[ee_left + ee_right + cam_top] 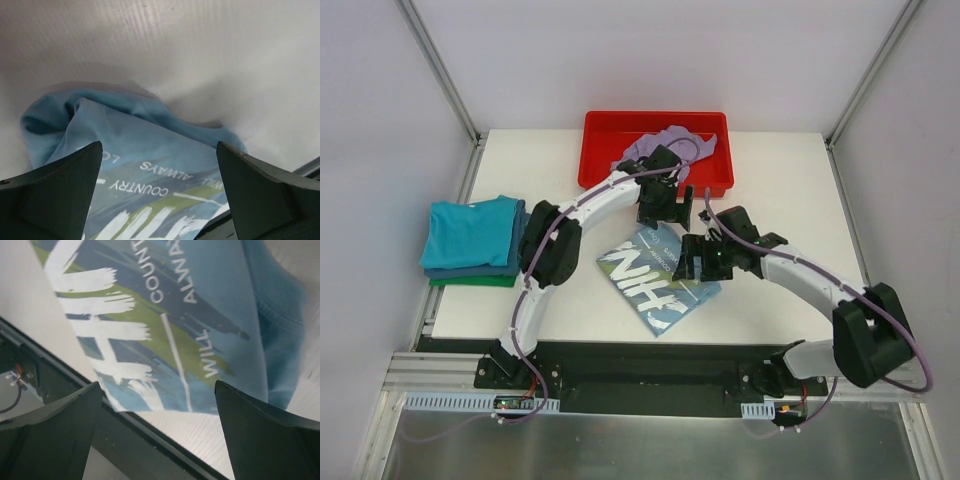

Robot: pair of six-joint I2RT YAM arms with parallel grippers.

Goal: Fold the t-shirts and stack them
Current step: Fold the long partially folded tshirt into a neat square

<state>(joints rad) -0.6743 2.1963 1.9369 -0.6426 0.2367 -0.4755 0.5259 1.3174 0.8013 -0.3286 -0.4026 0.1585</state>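
A folded light blue t-shirt (658, 282) with white lettering lies on the white table near the front edge; it also shows in the left wrist view (150, 150) and the right wrist view (200, 315). A stack of folded shirts sits at the left: a teal shirt (470, 230) on top, a dark green one (470, 281) at the bottom. A lavender shirt (665, 143) lies crumpled in the red tray (605, 135). My left gripper (665, 210) is open above the blue shirt's far end. My right gripper (698, 258) is open above its right side.
The table's front edge and black rail (150, 440) lie just beyond the blue shirt. Aluminium frame posts (440, 70) stand at the back corners. White walls close in the sides.
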